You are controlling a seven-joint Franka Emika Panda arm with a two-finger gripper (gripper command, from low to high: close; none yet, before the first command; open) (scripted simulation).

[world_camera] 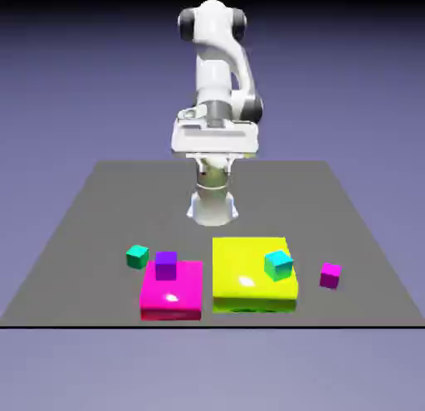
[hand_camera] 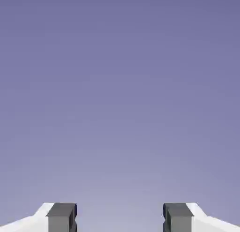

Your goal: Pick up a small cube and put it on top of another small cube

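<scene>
On the dark table (world_camera: 274, 193), near its front edge in the exterior view, lie two slabs and four cubes. Toward the exterior view's left sits the green cube (world_camera: 138, 256), resting on the table just beside the pink slab (world_camera: 172, 291), behind and to the left of it. The purple cube (world_camera: 166, 266) is at the back part of the pink slab, and the picture does not make plain whether it stands wholly on top. Right of the pink slab, with a narrow gap between them, lies the larger yellow slab (world_camera: 241, 272). The cyan cube (world_camera: 278, 266) shows over the yellow slab's right part, turned at an angle, with one corner toward the camera. Farther to the exterior view's right, on the table and apart from the yellow slab, sits the magenta cube (world_camera: 330, 276). Behind them all, the white arm (world_camera: 213, 69) rises from its base, its gripper (hand_camera: 120, 218) high up and well apart from every cube. Its two fingers (hand_camera: 61, 217) are spread wide with nothing between them, and past them the hand view shows only the blue-violet backdrop (hand_camera: 120, 95)
</scene>
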